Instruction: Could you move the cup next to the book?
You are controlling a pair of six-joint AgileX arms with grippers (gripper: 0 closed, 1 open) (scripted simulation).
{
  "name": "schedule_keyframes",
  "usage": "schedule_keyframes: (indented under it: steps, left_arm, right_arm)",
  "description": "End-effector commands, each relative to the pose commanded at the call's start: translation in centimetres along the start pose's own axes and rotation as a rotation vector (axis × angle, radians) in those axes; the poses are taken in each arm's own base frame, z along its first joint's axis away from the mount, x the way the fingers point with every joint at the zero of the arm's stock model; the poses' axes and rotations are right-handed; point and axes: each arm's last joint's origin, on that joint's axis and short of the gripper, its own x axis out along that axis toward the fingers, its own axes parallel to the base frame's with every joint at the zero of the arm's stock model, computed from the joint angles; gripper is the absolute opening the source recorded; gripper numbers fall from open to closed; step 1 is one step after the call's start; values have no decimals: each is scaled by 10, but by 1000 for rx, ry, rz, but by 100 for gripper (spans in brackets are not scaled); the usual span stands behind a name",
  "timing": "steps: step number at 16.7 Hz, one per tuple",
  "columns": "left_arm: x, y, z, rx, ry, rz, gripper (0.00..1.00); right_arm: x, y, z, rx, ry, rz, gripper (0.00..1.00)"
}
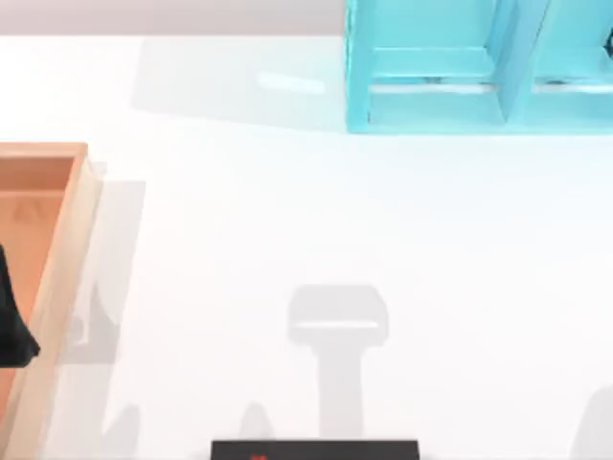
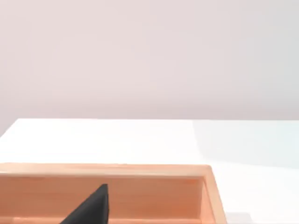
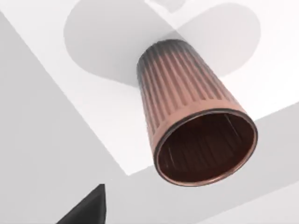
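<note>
The cup is brownish-red with ribs. The bench is white. The tray is orange wood, the shelf light blue.

Ribbed glossy cup, wooden tray

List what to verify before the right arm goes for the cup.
1. Is the cup upright on the table: ok.
2. Is the cup empty inside: ok.
3. Is the right gripper near the cup and apart from it: ok.
4. Is the left gripper parked out of the way, over the wooden tray at the table's left: ok.
5. Is the book's spot known: cannot tell.
</note>
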Motion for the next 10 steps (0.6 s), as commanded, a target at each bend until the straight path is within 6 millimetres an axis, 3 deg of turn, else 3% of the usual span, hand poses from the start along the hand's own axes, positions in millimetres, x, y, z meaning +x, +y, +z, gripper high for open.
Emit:
schedule_keyframes:
  steps: [4,10]
  left_arm:
    - [0,0,0,0,0,0,100]
    - [0,0,0,0,0,0,100]
  right_arm:
    - [2,-8,-33,-203,-127,151,100]
    - [-6,-14,-70,-389,-292,163,100]
